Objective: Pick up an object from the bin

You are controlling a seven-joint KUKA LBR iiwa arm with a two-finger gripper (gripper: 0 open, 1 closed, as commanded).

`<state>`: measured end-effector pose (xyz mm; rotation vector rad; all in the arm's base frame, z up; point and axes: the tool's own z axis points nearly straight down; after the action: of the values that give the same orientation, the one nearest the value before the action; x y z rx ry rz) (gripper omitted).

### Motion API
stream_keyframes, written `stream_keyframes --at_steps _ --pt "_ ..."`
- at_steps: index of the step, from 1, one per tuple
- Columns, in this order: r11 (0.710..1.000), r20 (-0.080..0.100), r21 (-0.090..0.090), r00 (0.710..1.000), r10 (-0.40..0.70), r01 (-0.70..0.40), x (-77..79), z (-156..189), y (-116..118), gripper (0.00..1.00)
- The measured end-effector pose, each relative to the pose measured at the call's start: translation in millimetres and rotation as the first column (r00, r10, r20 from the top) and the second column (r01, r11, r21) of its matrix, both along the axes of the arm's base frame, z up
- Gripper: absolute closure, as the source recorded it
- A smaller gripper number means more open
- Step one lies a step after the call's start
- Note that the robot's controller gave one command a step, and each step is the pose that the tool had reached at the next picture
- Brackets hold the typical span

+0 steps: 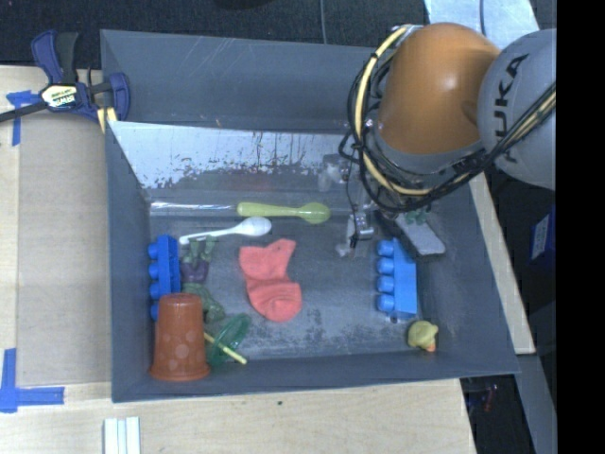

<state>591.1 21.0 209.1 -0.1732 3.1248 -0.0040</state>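
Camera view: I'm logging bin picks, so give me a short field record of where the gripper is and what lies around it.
gripper: low in the right half of the grey bin
nearest things: blue studded block just to its right; green spoon to its left
centre: crumpled pink cloth
left side: white spoon, second blue block, orange cup, small green pieces
front right corner: small yellow toy

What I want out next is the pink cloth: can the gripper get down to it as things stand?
Probably yes: the pink cloth lies uncovered mid-bin, and only bare floor separates it from the gripper hanging beside it.
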Motion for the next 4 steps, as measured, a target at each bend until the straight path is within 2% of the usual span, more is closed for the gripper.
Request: stream_keyframes --at_steps 1,2,3,4 --pt "0.997 -0.009 0.002 0.997 0.080 -0.080 -16.9 -30 8 0.00" --pt "0.992 0.004 0.000 0.992 0.129 -0.129 -19.1 -74 38 0.00" --pt "0.986 -0.007 0.003 0.986 0.166 -0.166 -23.2 -112 56 0.00" --pt "1.000 -0.002 0.003 1.000 -0.030 0.030 -21.3 -123 55 0.00"
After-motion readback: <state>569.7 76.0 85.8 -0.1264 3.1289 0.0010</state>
